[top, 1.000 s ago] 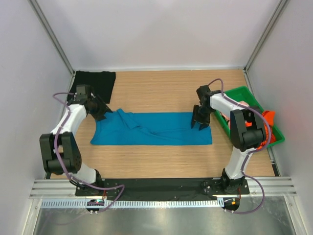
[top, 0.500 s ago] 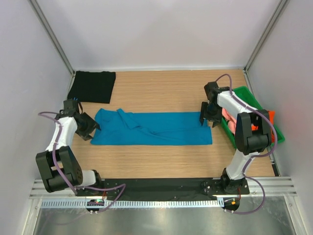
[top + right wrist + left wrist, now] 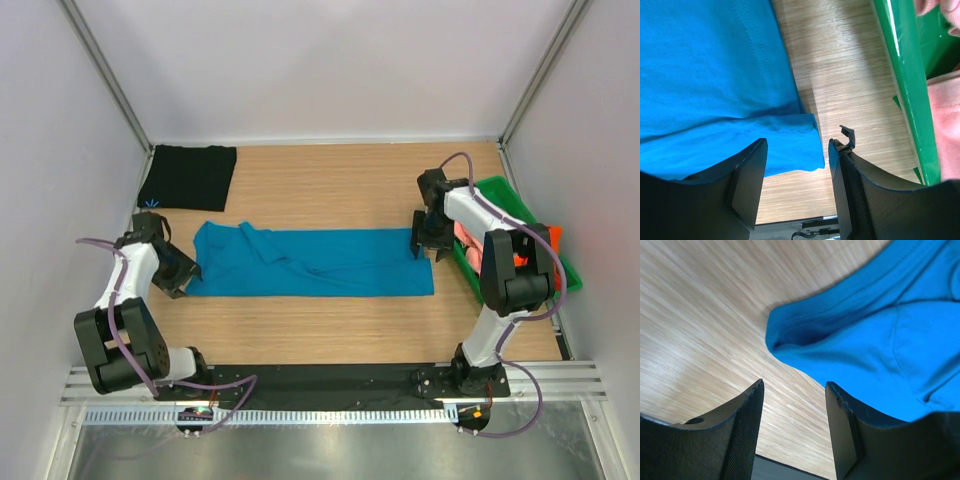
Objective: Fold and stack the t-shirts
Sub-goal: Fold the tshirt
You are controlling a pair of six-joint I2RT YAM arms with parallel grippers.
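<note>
light wooden table (image 3: pixel 330 180): carries the shirts, the tray and both arms' working ends.
teal-blue cloth t-shirt (image 3: pixel 320 265): lies flat on the table as a long band running left to right across the middle, with creased folds toward its left end. One end is by each gripper.
black cloth t-shirt (image 3: pixel 190 178): folded into a flat rectangle in the far-left corner of the table, apart from the teal one. A small light-blue mark (image 3: pixel 152 203) shows at its near-left corner.
green plastic tray (image 3: pixel 503 188): stands at the right edge of the table, just right of the teal shirt's end.
orange cloth (image 3: pixel 548 240): bunched at the tray's right side, partly hidden by the right arm.
pink cloth (image 3: pixel 462 232): inside the tray, against its left wall.
left gripper (image 3: pixel 794 390): low over bare wood at the teal shirt's left end. Jaws parted and empty; the rolled cloth corner lies just ahead of the gap.
right gripper (image 3: pixel 797 145): low at the shirt's right end, beside the tray. Jaws parted, straddling the hemmed corner without pinching it.
</note>
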